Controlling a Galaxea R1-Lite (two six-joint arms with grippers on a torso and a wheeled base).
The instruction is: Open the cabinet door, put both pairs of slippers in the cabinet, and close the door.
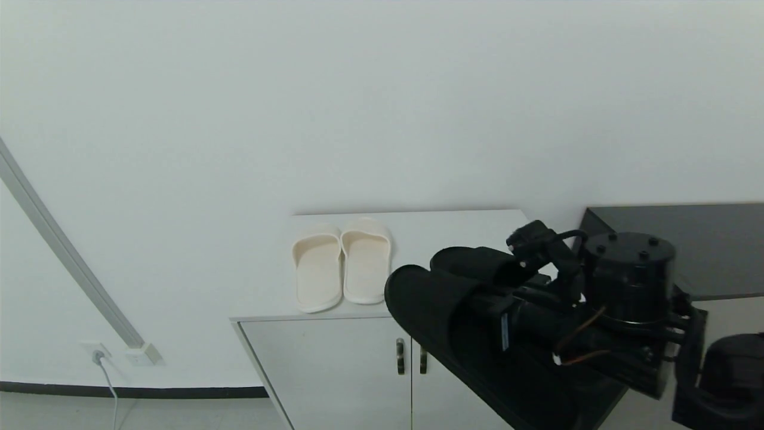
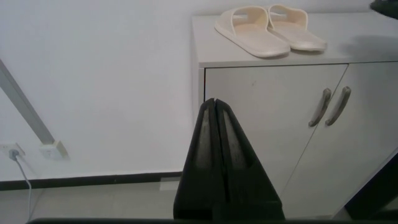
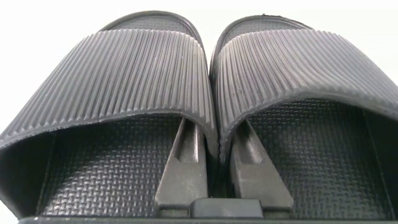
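A pair of cream slippers [image 1: 341, 269] [image 2: 270, 28] lies side by side on the white cabinet top [image 1: 447, 230]. Both cabinet doors are closed, their two handles [image 1: 410, 356] [image 2: 331, 106] meeting at the middle. My right gripper [image 1: 507, 307] [image 3: 216, 127] is shut on the pair of black ribbed slippers [image 1: 441, 292] [image 3: 205, 93], one finger inside each, pinching the inner walls together. It holds them over the cabinet's right front edge. My left gripper [image 2: 215, 102] is shut with nothing in it, low in front of the left door.
A dark tabletop [image 1: 686, 239] adjoins the cabinet on the right. A grey conduit [image 1: 59, 251] runs down the wall to a socket [image 1: 95, 352] with a white cable. Bare floor lies left of the cabinet.
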